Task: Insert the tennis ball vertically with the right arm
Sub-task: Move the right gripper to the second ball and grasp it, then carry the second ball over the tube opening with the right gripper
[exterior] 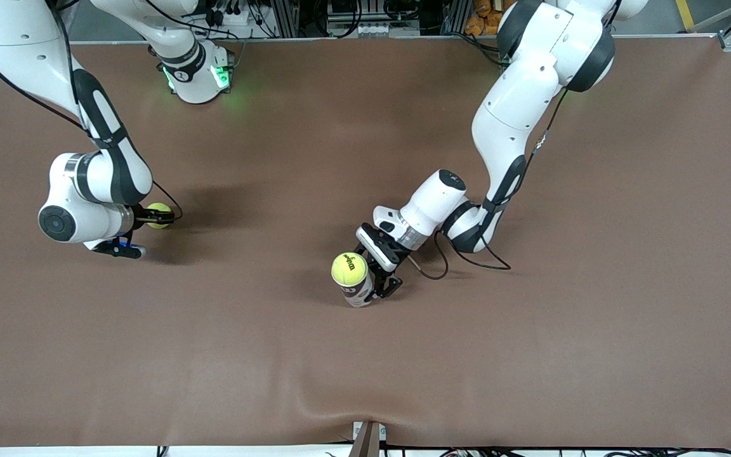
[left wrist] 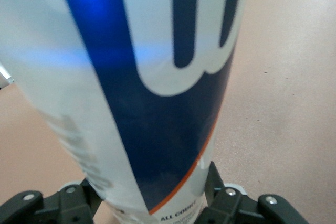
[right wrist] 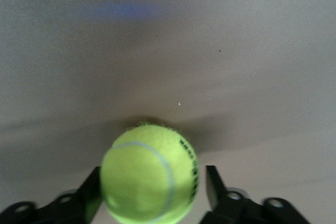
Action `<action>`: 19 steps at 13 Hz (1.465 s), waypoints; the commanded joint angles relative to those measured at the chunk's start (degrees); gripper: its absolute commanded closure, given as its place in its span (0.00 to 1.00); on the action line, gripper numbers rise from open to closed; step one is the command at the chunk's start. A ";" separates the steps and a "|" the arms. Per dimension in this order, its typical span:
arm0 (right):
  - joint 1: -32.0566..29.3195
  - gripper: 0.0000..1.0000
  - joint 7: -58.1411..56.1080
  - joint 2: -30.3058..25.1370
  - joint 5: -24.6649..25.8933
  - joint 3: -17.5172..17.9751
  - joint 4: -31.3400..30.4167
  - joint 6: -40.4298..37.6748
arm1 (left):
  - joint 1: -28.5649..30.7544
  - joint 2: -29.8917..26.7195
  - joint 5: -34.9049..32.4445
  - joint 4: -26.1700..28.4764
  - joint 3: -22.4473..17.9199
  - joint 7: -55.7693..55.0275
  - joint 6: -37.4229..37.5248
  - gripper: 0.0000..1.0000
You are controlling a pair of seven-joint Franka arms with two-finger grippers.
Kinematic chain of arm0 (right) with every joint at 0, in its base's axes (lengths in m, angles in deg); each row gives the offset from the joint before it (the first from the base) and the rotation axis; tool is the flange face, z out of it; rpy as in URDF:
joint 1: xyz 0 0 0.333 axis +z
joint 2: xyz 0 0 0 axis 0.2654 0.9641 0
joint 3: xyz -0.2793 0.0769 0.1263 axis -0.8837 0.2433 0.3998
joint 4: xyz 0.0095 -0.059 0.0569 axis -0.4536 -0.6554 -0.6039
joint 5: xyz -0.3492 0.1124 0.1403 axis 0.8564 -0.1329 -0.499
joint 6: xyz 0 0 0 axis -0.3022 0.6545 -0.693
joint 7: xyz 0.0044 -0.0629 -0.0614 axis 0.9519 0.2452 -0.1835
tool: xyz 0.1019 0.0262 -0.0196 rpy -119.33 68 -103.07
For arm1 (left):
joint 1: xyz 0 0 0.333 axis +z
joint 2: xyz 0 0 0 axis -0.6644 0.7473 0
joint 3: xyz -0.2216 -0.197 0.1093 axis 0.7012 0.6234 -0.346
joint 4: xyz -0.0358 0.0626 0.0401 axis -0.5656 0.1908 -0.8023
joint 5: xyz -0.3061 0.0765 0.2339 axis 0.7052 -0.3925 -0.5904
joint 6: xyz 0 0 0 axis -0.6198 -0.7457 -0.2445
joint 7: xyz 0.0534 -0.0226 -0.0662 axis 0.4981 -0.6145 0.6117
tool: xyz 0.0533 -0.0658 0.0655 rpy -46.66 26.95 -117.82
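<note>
A yellow-green tennis ball [exterior: 161, 214] lies on the brown table toward the right arm's end. My right gripper [exterior: 155, 217] is low at the table with its fingers on either side of that ball [right wrist: 148, 174]. It is open, with a gap showing between the ball and one finger [right wrist: 214, 183]. My left gripper [exterior: 376, 289] is shut on a white and blue ball can [exterior: 358, 291] that stands upright near the table's middle. A second tennis ball [exterior: 348, 268] sits in the can's top. The can [left wrist: 157, 87] fills the left wrist view.
The brown table mat [exterior: 530, 330] spreads wide around both grippers. The right arm's base [exterior: 197, 70] with green lights stands at the table's edge farthest from the front camera. A small bracket [exterior: 367, 438] sits at the edge nearest that camera.
</note>
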 commanded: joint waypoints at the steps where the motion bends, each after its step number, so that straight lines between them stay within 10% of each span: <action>1: -1.07 0.51 -1.19 -0.29 -1.09 1.10 -0.43 0.30 | -0.67 1.76 -0.07 -1.01 -0.11 -0.44 0.04 0.23; 6: 0.24 0.58 -1.19 -2.22 -3.02 2.23 5.34 -2.23 | -0.67 1.76 -0.07 -1.01 -0.11 -0.44 0.04 0.23; 10: 1.82 0.58 4.06 -1.78 -6.17 6.81 22.81 -17.42 | -0.67 1.76 -0.25 -0.92 -0.11 -0.44 0.04 0.23; 19: 21.06 0.57 32.26 5.67 -19.55 6.81 47.52 -19.92 | -0.76 2.11 -0.16 -1.01 -0.11 -0.36 0.04 0.23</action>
